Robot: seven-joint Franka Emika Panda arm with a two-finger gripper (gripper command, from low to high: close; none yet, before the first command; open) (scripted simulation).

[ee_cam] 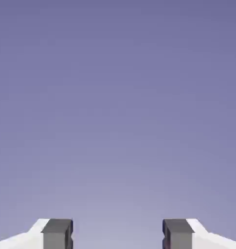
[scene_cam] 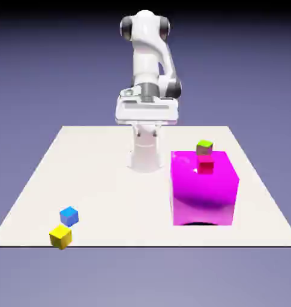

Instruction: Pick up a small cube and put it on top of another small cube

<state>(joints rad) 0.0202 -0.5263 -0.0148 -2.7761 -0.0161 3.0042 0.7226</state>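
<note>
The small yellow cube (scene_cam: 60, 236) sits on the white table (scene_cam: 111, 180) at its near edge, toward the exterior view's left corner. Just beside it, a little farther back and slightly to the right, is the small blue cube (scene_cam: 69, 215); the two look almost corner to corner, though I cannot tell whether they touch. Well apart, on the exterior view's right, stands the big magenta block (scene_cam: 204, 189), with a small red cube (scene_cam: 205, 165) on its top near the far edge and a small green-topped cube (scene_cam: 204, 146) just behind that. The white arm (scene_cam: 147, 60) is folded up high at the table's far side, well away from both cubes. In the hand view the gripper (ee_cam: 117, 234) has its two grey fingertips (ee_cam: 57, 233) spread wide with nothing between them, only the plain blue-violet backdrop (ee_cam: 118, 97) ahead.
</note>
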